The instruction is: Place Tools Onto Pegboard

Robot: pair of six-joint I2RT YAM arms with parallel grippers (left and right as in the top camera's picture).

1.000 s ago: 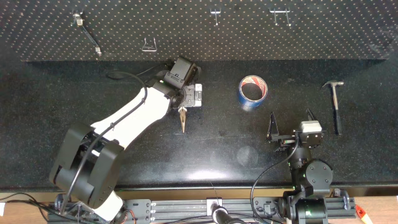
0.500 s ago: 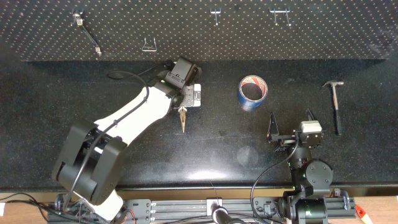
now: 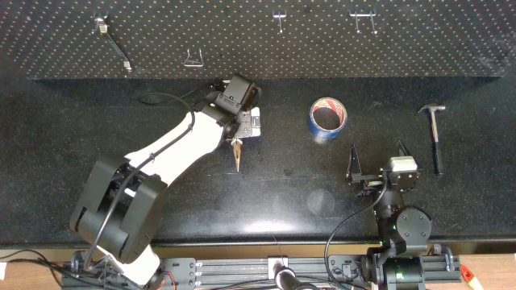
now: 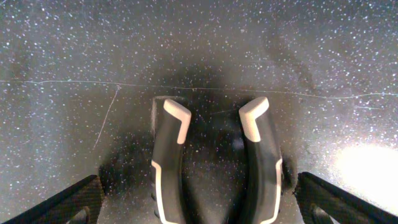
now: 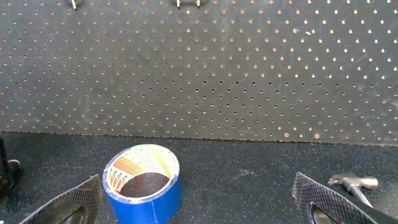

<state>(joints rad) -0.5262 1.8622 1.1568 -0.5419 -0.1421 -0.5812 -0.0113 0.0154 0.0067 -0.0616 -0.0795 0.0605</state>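
A pair of pliers (image 3: pixel 238 151) lies on the black worktop, nose pointing toward the front edge. My left gripper (image 3: pixel 247 124) hovers over its handle end. In the left wrist view the two black, cream-tipped pliers handles (image 4: pixel 169 162) lie between my left gripper's (image 4: pixel 198 182) fingers, which stand open and wide apart on either side without touching them. A blue tape roll (image 3: pixel 327 118) (image 5: pixel 143 183) and a hammer (image 3: pixel 434 137) (image 5: pixel 353 182) lie to the right. My right gripper (image 3: pixel 377 158) rests open near the front, nothing in it, facing the pegboard (image 5: pixel 205 74).
The pegboard (image 3: pixel 258 40) stands along the back. A wrench (image 3: pixel 113 44) hangs on it at the left. Wire hooks (image 3: pixel 193 58) (image 3: pixel 279 18) (image 3: pixel 363 20) are set farther right. Bare worktop stretches at the far left and in the front middle.
The left arm has shifted slightly while its gripper stays over the pliers' handles. The right arm has not moved.
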